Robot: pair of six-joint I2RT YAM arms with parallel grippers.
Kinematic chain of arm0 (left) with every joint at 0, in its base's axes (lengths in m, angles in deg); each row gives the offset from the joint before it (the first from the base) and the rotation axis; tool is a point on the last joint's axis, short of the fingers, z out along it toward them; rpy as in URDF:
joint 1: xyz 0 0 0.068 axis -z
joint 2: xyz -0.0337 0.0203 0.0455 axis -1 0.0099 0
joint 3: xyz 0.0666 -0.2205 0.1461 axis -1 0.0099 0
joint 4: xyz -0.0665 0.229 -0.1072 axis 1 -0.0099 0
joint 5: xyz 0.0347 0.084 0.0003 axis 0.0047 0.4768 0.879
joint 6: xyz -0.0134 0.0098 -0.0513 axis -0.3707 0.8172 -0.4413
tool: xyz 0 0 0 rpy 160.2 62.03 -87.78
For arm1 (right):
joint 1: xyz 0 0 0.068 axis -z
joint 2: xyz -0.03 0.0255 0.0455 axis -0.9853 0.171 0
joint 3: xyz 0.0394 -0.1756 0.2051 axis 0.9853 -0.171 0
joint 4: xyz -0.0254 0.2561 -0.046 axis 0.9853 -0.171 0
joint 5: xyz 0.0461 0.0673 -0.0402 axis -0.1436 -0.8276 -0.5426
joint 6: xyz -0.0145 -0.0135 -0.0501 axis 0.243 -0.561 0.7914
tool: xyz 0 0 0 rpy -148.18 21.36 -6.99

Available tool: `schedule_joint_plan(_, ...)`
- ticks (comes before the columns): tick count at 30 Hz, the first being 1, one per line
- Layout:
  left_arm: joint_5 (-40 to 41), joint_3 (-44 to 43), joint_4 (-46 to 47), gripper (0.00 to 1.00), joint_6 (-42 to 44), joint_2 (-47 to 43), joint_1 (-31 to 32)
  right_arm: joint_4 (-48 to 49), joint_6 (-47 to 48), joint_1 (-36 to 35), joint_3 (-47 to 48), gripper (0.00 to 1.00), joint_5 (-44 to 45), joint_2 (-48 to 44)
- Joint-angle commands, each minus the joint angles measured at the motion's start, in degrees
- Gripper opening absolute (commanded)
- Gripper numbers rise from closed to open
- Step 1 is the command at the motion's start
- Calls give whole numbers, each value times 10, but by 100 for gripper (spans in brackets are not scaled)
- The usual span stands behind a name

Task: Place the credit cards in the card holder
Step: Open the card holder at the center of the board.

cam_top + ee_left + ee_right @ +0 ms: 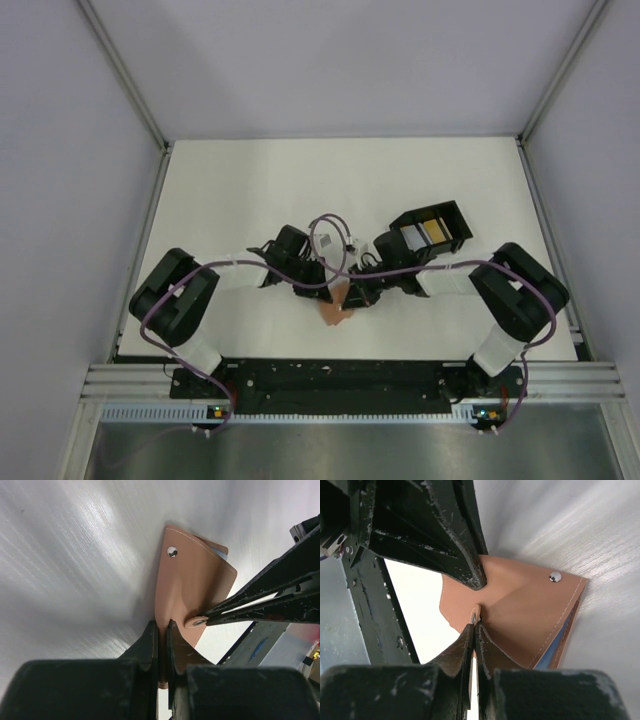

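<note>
Card holder (334,308), a tan leather-like sleeve, sits near the middle of the tabletop's (250,190) near edge, caught between both arms and lifted at an angle rather than lying flat. The left end effector (162,630) has its 2 fingers pressed together on the sleeve's lower edge, pinching the leather between them. The right end effector (474,629) is likewise closed, nipping a small rounded tab that carries a metal snap (473,617), and drawing that flap away from the body. A second metal stud (172,551) shows near the sleeve's far corner. Along the open side a sliver of pale blue (554,651) shows between the layers; I cannot tell whether it is the lining or a card. Toward the tabletop's right side, well apart from the sleeve, stands a black open tray (460,225) with 2 credit cards lying flat inside it, 1 yellow-orange (437,232) and 1 pale (415,238) just beside it.
</note>
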State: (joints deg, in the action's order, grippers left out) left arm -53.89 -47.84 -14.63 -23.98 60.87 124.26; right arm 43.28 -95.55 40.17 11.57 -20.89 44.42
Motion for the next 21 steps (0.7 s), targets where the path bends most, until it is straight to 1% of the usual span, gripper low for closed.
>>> schedule_joint_plan(1,113,9,37,0,-28,2,3,33,18,-40,-28,0,-89,-32)
schedule_joint_plan(4,131,7,56,0,-45,5,2,18,40,-42,-35,0,-121,-42)
schedule_joint_plan(6,135,4,56,0,-50,8,1,8,52,-45,-40,0,-128,-50)
schedule_joint_plan(8,126,2,56,0,-40,4,2,-9,53,-44,-44,0,-95,-59)
schedule_joint_plan(10,145,4,45,0,-33,-3,2,-22,61,-45,-53,0,-90,-73)
schedule_joint_plan(11,148,6,44,0,-29,-8,2,-36,62,-44,-56,0,-74,-85)
schedule_joint_plan(12,150,6,27,0,-25,-12,1,-51,62,-44,-58,7,-60,-94)
schedule_joint_plan(13,155,7,19,1,-24,-19,1,-62,62,-43,-61,11,-45,-106)
schedule_joint_plan(14,160,9,17,5,-22,-25,0,-49,52,-41,-68,16,-38,-113)
schedule_joint_plan(15,166,10,17,8,-24,-33,0,-51,47,-40,-71,26,-25,-116)
schedule_joint_plan(16,173,12,16,12,-26,-40,-1,-78,25,-38,-64,27,15,-120)
schedule_joint_plan(17,182,15,15,13,-26,-47,-2,-96,16,-33,-60,26,28,-124)
schedule_joint_plan(19,194,18,13,20,-33,-61,-5,-87,-6,-31,-72,28,50,-143)
schedule_joint_plan(21,206,20,15,28,-39,-71,-6,-75,-4,-31,-92,26,41,-156)
